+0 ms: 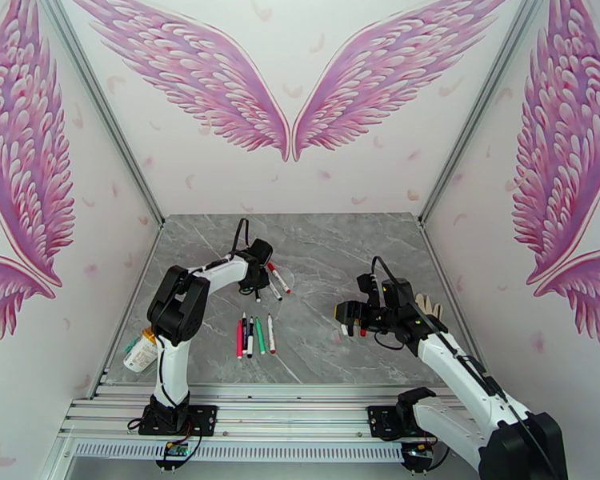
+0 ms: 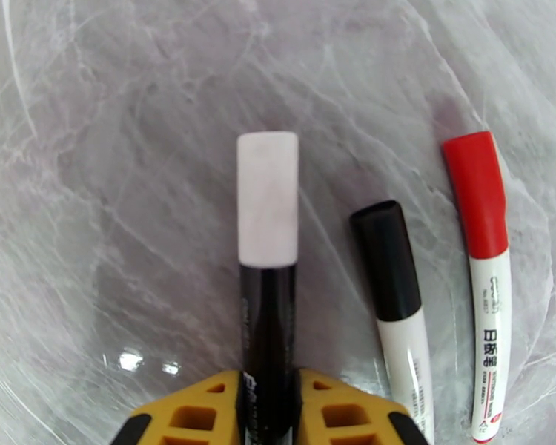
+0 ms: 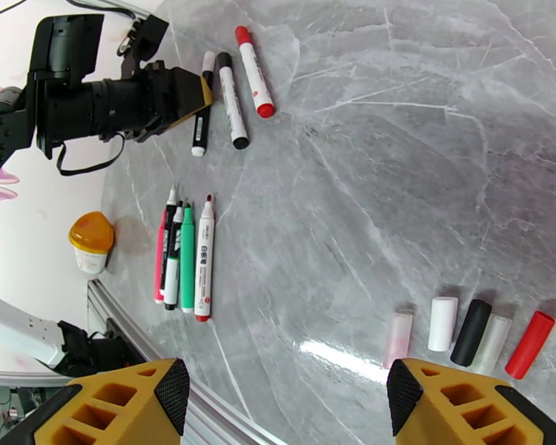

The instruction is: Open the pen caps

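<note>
My left gripper (image 2: 268,387) is shut on a black-barrelled pen (image 2: 267,328) that lies on the table, and its white cap (image 2: 267,199) points away from the fingers. Beside it lie a black-capped pen (image 2: 396,291) and a red-capped pen (image 2: 489,305). The top view has this gripper (image 1: 256,287) at the table's far left-centre. Several uncapped pens (image 3: 183,254) lie in a row nearer the front. My right gripper (image 3: 285,402) is open above several loose pen caps (image 3: 471,331), coloured pink, white, black, clear and red.
A small bottle with an orange lid (image 1: 142,350) lies at the table's left front corner. The grey marble table (image 1: 332,250) is bare in the middle and at the back. Aluminium rails run along the front edge.
</note>
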